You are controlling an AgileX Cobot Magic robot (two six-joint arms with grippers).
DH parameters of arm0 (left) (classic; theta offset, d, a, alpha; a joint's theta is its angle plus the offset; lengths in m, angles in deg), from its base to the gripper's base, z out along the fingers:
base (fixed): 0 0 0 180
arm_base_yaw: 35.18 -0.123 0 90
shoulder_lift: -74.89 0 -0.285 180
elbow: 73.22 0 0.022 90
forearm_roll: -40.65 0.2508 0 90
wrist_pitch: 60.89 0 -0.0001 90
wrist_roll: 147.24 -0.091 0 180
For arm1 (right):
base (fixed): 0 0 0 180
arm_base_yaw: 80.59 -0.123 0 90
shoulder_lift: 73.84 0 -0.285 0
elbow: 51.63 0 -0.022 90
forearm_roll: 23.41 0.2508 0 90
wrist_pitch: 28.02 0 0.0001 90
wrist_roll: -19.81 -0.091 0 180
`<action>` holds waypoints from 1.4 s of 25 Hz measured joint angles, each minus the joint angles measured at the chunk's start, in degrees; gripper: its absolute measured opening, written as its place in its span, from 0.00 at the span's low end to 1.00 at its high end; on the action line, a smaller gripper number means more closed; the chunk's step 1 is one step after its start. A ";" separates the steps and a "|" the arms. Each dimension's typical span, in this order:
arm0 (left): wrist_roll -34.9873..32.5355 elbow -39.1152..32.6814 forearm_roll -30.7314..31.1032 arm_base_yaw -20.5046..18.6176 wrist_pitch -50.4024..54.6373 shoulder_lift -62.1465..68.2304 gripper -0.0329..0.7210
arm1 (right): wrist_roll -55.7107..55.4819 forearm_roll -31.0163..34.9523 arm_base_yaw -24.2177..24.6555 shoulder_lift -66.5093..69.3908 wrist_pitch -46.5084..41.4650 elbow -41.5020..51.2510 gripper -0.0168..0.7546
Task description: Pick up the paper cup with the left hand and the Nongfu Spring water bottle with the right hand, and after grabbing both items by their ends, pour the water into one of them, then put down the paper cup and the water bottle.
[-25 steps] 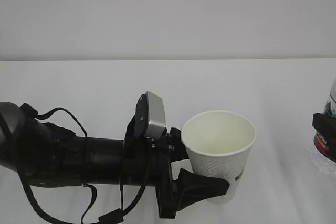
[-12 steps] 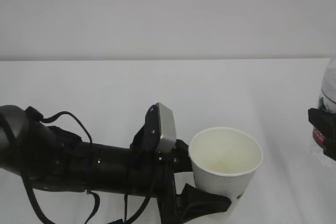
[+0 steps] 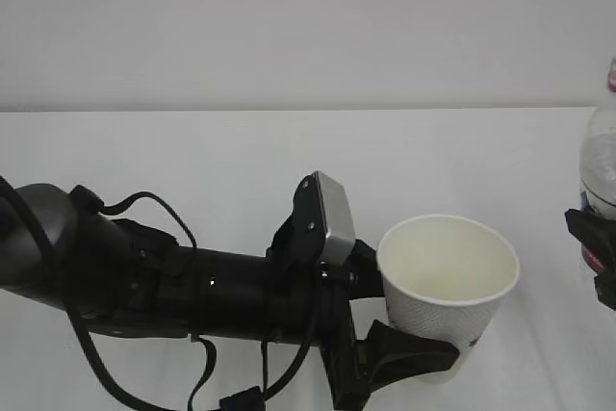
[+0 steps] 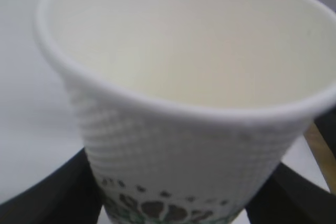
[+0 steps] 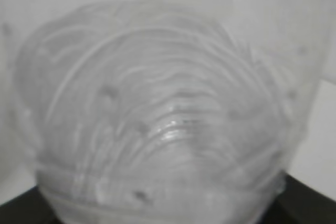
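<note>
Exterior view: the small white dimpled paper cup point(image 3: 448, 281) stands upright, mouth up and apparently empty, clamped low down by the black left hand point(image 3: 399, 358). Right of it, at the frame edge, the black right hand point(image 3: 595, 255) grips the clear ribbed water bottle point(image 3: 599, 168).

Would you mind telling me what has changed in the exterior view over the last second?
The left gripper has carried the cup to the right, toward the bottle, which has risen at the right edge so more of its clear body shows. Unchanged: the cup stays upright in the jaws and looks empty; the right gripper keeps its grip on the bottle.
</note>
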 joint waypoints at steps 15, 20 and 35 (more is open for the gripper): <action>1.13 2.71 -0.14 3.40 3.07 0.00 0.76 | 10.83 0.00 0.00 0.00 0.00 0.00 0.65; 1.47 2.71 -2.19 3.40 3.06 0.00 0.75 | 13.32 0.00 0.00 0.00 0.00 0.00 0.65; 1.82 2.71 -3.06 3.40 4.62 0.00 0.74 | 19.52 0.00 0.00 0.00 0.00 0.00 0.65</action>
